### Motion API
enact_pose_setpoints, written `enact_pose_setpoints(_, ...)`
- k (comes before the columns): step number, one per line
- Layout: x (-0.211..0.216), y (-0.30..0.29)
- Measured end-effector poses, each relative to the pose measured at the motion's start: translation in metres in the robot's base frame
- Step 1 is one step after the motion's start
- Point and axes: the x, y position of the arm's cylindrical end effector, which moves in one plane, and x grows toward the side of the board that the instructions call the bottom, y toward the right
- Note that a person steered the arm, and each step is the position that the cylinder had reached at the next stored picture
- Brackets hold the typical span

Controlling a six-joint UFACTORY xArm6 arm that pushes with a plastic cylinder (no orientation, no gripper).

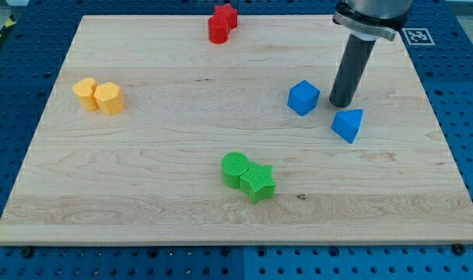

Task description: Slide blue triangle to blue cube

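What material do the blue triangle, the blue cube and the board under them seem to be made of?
The blue triangle and the blue cube look like matte plastic: even colour with no shine. Fine ridges show on the green blocks, so these blocks may be 3D-printed. The board looks like pale, unvarnished wood: grain lines and a small knot show. My tip stands between the two blue blocks.

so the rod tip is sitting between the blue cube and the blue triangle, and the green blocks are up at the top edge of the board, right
Not quite. My tip is between the blue cube and the blue triangle, but the green blocks sit near the view's bottom. The red blocks are at the top edge, as the camera view shows.
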Motion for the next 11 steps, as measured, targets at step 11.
enact_pose_setpoints(11, 0.037, 0.014)
